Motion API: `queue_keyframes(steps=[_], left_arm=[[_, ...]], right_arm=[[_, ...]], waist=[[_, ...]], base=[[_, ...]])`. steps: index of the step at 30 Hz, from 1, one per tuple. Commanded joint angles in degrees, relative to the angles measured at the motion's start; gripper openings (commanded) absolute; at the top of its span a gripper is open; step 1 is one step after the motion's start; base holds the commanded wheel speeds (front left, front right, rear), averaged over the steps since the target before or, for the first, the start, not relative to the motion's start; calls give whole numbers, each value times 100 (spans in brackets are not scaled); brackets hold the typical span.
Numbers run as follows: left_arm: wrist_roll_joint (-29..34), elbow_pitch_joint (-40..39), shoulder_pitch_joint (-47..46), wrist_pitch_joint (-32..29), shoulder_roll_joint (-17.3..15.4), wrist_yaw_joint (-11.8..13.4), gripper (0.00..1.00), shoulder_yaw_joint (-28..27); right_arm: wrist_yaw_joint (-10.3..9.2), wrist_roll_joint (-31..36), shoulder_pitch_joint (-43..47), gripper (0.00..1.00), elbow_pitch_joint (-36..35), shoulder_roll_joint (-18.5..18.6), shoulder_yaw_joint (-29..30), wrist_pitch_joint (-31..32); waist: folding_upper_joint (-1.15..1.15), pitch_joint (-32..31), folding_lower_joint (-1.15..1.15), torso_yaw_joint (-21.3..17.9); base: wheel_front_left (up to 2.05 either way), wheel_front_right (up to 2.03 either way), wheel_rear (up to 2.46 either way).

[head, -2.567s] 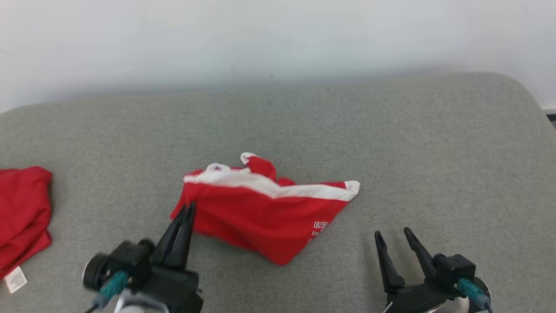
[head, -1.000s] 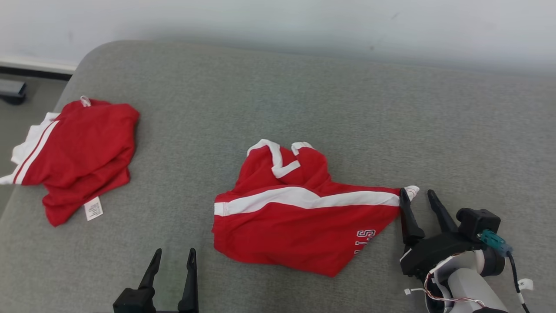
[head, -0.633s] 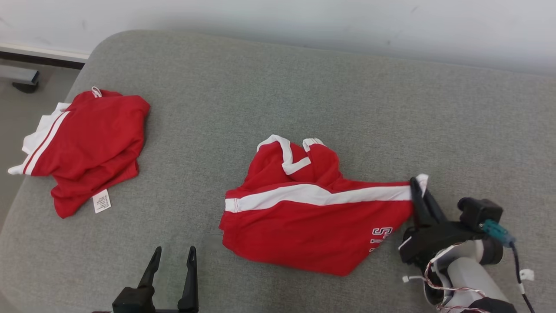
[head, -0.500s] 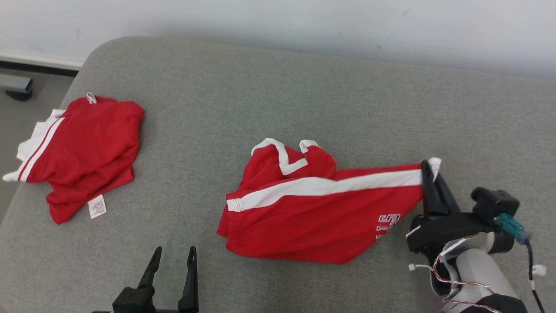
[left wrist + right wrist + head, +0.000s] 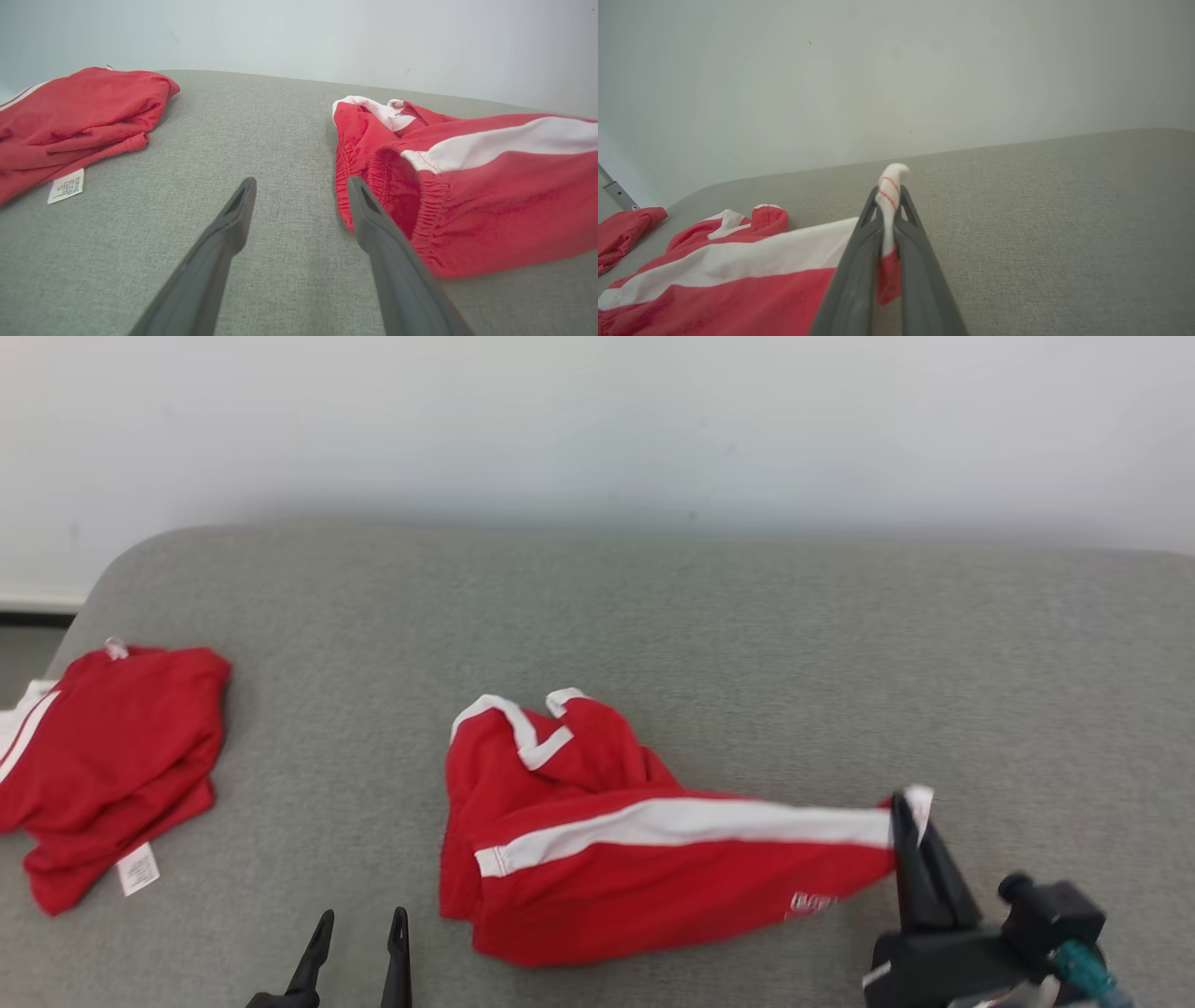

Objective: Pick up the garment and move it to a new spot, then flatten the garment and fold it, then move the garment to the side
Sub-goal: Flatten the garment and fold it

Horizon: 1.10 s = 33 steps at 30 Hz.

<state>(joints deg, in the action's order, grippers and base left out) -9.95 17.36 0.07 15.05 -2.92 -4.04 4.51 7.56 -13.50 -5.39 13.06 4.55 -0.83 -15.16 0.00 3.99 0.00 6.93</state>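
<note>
Right tool point(image 5: 900, 801) clamped on the garment's point(image 5: 653, 859) white-trimmed corner; left tool point(image 5: 362, 917) spread wide, empty.
The garment trails off to the right tool's left across the grey upholstered surface point(image 5: 747, 644), its bunched end just beside the left tool. Risk, as I read it: that's a thin fingertip pinch, so the cloth's weight or drag could pull the corner free. White lettering point(image 5: 810, 903) near the right tool is half folded under, unreadable. The tag point(image 5: 137, 869) on the second red garment point(image 5: 112, 747) has print too small to read.

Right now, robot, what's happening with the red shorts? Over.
Right gripper shut on shorts corner. Left gripper open, empty. Other red garment far left, clear.
</note>
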Motion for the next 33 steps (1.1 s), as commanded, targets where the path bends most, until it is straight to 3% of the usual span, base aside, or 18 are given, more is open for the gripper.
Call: queue_keyframes(steps=[1,2,3,4,9,15,24,33], left_arm=[[-5,-10,68,20,5,-5,100,-6],[-2,5,69,20,5,-10,100,4],[-1,15,70,20,3,-14,100,10],[-5,24,75,20,3,-9,100,10],[-12,72,137,20,1,-4,100,-7],[14,52,261,20,3,-9,100,-107],[-131,-22,247,20,4,39,100,-348],[-63,-77,246,20,4,125,100,-347]], right_arm=[[-14,17,58,0,52,-33,-9,1],[-14,26,156,20,184,-44,-17,0],[-14,30,224,47,291,-57,-19,2],[-14,43,270,100,391,-66,6,1],[-14,186,455,100,808,-92,280,2],[-14,317,464,100,771,-137,520,1],[-14,431,220,100,117,-161,57,2],[-14,510,397,100,208,-167,-29,1]], waist=[[0,-225,0,-302],[0,-231,0,-336],[0,-242,0,-368],[0,-255,0,-397],[0,-348,0,-499],[0,-498,0,-592],[0,-662,0,-704],[0,-754,0,-691]], base=[[0,0,0],[0,0,0],[0,0,0],[0,0,0],[0,0,0],[0,0,0],[0,0,0],[0,0,0]])
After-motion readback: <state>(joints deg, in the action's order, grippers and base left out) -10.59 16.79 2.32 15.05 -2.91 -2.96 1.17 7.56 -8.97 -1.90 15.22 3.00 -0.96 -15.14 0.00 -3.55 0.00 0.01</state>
